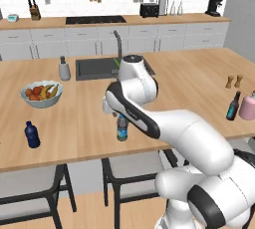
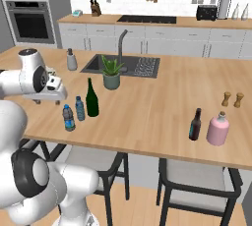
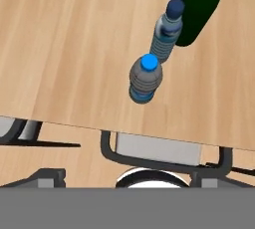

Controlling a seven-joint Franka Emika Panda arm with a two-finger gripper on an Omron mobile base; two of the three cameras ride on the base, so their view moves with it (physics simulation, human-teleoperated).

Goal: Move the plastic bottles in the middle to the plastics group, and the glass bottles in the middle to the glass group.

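Near the counter's front edge: two small clear water bottles are standing close together, the nearer one [image 2: 68, 118] by the edge at left centre of the right base view, the farther one [image 2: 79, 108] just behind it.
Green bottle: the tall dark-green glass bottle [image 2: 91, 99] is standing just beside the farther water bottle, still in the middle cluster.
Plastics group: the squat dark-blue bottle [image 1: 32, 135] is waiting alone at the far left of the left base view, well apart from the cluster.
Glass group: the slim dark bottle with the blue label [image 2: 195, 125] is sitting at the right of the right base view, beside a pink bottle [image 2: 217, 129].
Gripper: the gripper [image 2: 51, 90] is hovering above and beside the water bottles; I cannot tell how far its fingers are parted, and it seems to be carrying nothing.
Hand view: the camera is looking down on the nearer water bottle's blue cap at centre frame.
Progress: judging by the layout, nothing is sorted yet; all three middle bottles are awaiting moves.
Likely next: picking up the nearer water bottle.
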